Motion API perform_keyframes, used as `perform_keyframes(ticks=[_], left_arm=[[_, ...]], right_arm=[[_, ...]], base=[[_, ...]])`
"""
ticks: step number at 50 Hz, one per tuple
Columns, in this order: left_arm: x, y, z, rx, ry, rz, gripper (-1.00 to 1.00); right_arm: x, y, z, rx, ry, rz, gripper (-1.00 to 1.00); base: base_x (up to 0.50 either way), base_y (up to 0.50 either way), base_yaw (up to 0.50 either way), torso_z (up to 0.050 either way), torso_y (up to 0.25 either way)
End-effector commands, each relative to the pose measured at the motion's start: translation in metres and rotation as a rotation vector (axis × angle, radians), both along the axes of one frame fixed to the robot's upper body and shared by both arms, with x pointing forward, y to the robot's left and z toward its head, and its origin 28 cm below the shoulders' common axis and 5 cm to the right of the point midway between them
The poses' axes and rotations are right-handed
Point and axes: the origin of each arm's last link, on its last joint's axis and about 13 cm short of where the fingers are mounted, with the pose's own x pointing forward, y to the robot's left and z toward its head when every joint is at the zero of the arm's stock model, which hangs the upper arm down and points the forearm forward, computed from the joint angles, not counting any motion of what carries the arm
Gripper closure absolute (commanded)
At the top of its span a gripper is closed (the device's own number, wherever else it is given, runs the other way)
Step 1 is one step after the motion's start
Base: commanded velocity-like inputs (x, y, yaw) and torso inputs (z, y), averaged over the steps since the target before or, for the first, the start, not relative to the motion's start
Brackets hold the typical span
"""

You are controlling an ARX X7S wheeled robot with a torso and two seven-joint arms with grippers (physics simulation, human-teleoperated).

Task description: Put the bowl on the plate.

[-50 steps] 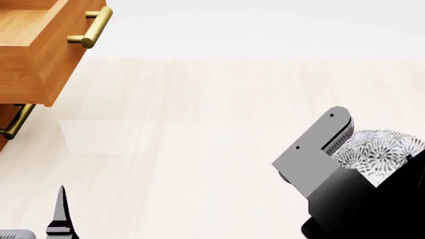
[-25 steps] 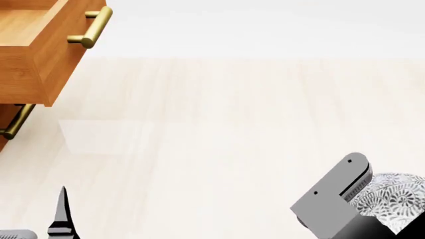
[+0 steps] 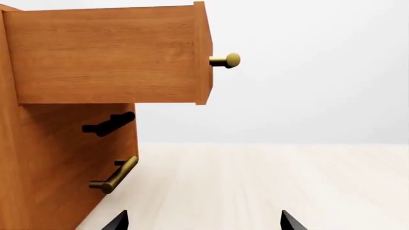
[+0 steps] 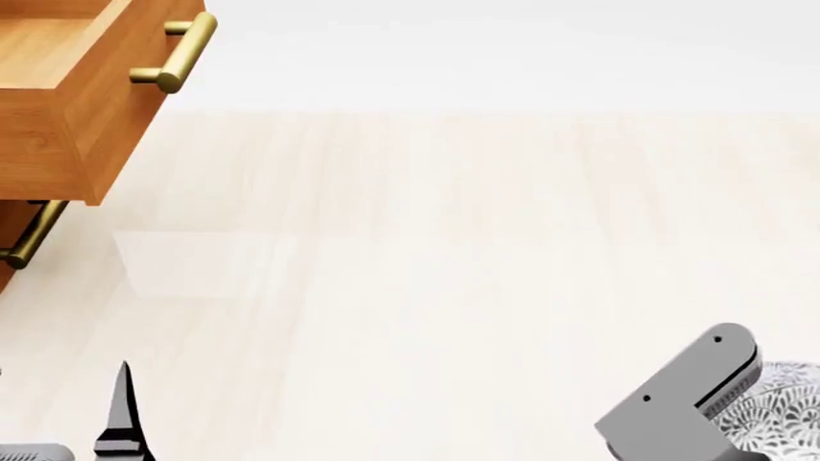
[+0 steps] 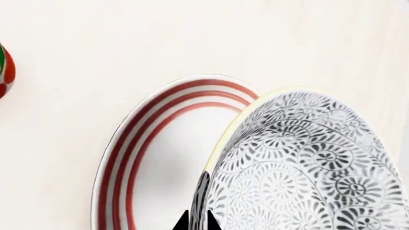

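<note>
In the right wrist view the floral bowl (image 5: 300, 167) hangs over the red-ringed plate (image 5: 163, 158), its wall pinched between the two dark fingertips of my right gripper (image 5: 197, 221), which is shut on its rim. The head view shows that gripper (image 4: 686, 403) at the lower right with a sliver of the bowl (image 4: 782, 403) beside it; the plate is out of that view. My left gripper (image 3: 201, 221) is open, its two tips far apart over bare table, and its finger (image 4: 122, 413) shows at the lower left of the head view.
A wooden cabinet (image 3: 57, 158) with an open top drawer (image 4: 77, 86) and brass handles stands at the left. A red-and-green can (image 5: 5, 72) sits at the edge of the right wrist view, apart from the plate. The pale wooden tabletop (image 4: 423, 250) stretches ahead.
My right gripper with the bowl has moved down and to the right in the head view, sinking towards the frame's lower edge. The left gripper has stayed put.
</note>
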Motion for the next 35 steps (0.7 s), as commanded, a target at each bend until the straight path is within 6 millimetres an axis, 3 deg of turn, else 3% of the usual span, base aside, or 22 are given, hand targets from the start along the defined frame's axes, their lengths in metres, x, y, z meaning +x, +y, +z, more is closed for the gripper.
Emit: perform_keyframes(ticks=[1,20,35], left_arm=[[0.000,0.000,0.000,-0.002,0.001,0.000,-1.00],[-0.001,0.001,0.000,-0.001,0.001,0.003,-1.00],[0.001,0.001,-0.002,-0.001,0.003,0.004,-1.00]], right_arm=[[-0.002,-0.005,0.001,0.003,-0.045,-0.020,1.00],[0.001,-0.010,0.000,0.031,-0.067,-0.057,1.00],[0.005,-0.011,-0.018,0.058,-0.035,-0.051,1.00]], base=[[0.00,0.00,0.00,0.000,0.000],[0.00,0.00,0.00,0.000,0.000],[0.00,0.00,0.00,0.000,0.001]])
